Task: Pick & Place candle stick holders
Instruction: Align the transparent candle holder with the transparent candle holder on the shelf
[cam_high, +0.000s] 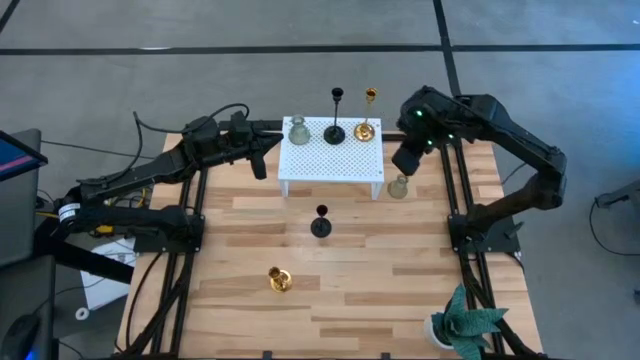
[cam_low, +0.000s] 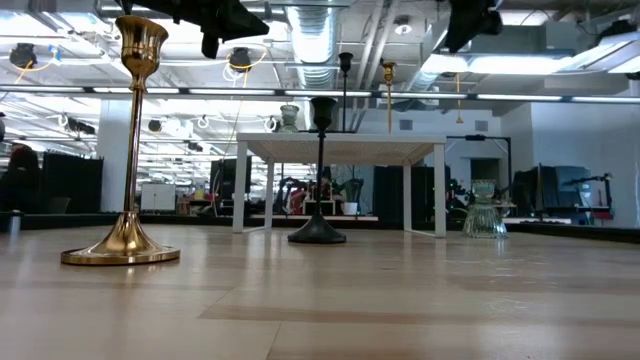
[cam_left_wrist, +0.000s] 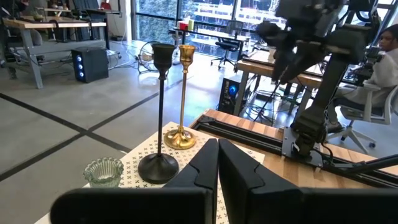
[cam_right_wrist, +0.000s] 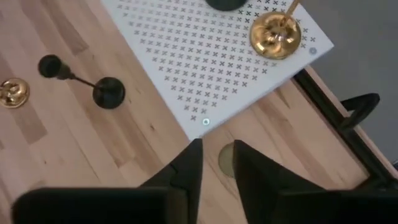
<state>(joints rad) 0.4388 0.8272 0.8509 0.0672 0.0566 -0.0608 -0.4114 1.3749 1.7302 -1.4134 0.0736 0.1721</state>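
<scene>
The candle stick holders are split between a white perforated stand (cam_high: 330, 150) at the far middle of the wooden tabletop (cam_high: 380, 270) and the bare wood around it. On the stand sit one pale green glass holder (cam_high: 298, 131) at its left, a black holder (cam_high: 335, 130) in the middle and a gold holder (cam_high: 366, 128) at its right. On the wood, a second black holder (cam_high: 321, 226) stands just in front of the stand, a second gold holder (cam_high: 279, 280) stands nearer and a little left, and the second green glass holder (cam_high: 398, 187) stands just beside the stand's near right corner.

The right gripper (cam_high: 407, 160) hangs above that corner, directly over the second green glass holder. In the right wrist view its fingers (cam_right_wrist: 186, 169) stand a little apart with a gap between them, and the glass rim (cam_right_wrist: 226, 158) shows through that gap, below the tips. They do not touch the glass; the low view shows the holder (cam_low: 485, 208) standing on the wood by the stand's leg.

The left gripper (cam_high: 259, 160) waits at the stand's left edge, near the first glass holder, its fingers (cam_left_wrist: 205, 163) pressed together and holding nothing.

A potted green plant (cam_high: 462, 325) stands at the near right corner.
</scene>
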